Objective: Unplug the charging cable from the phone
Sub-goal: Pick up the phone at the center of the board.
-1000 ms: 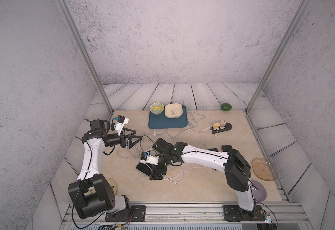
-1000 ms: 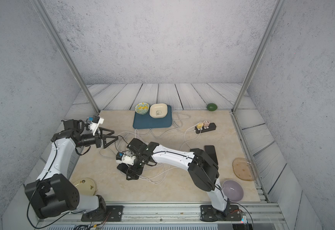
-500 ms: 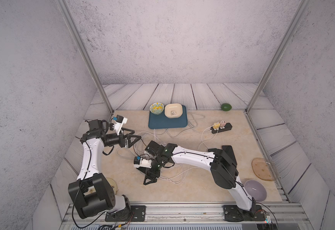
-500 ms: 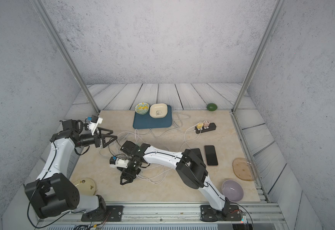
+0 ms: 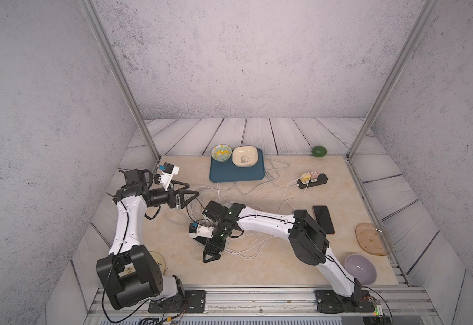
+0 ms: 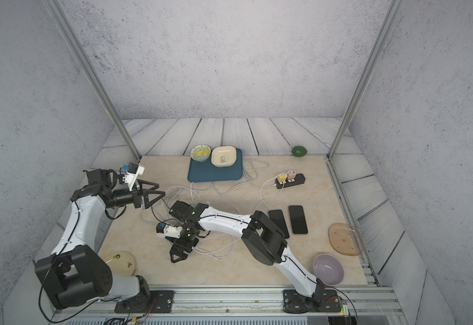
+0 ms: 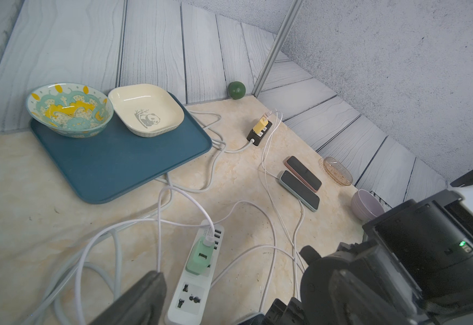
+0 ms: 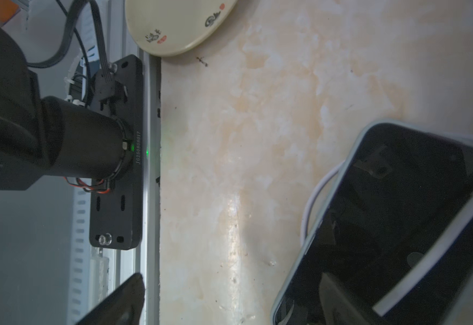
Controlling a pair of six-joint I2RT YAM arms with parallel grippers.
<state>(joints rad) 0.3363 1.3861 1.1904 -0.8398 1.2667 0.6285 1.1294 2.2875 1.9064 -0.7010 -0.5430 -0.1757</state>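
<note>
Marble-look tabletop (image 5: 258, 273): my left tool (image 5: 186, 194), at 9 o'clock, and right tool (image 5: 213, 250) both gape empty. Right hovers over the phone (image 8: 398, 225) near 8 o'clock; a white cable (image 8: 437, 244) crosses it, so unplugging looks undone.

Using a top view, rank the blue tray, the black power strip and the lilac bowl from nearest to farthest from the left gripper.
Measured from the left gripper:
1. The blue tray, just beyond it toward the back wall.
2. The black power strip, well across on the robot's right, toward the back.
3. The lilac bowl, at the front corner on the robot's right.
</note>
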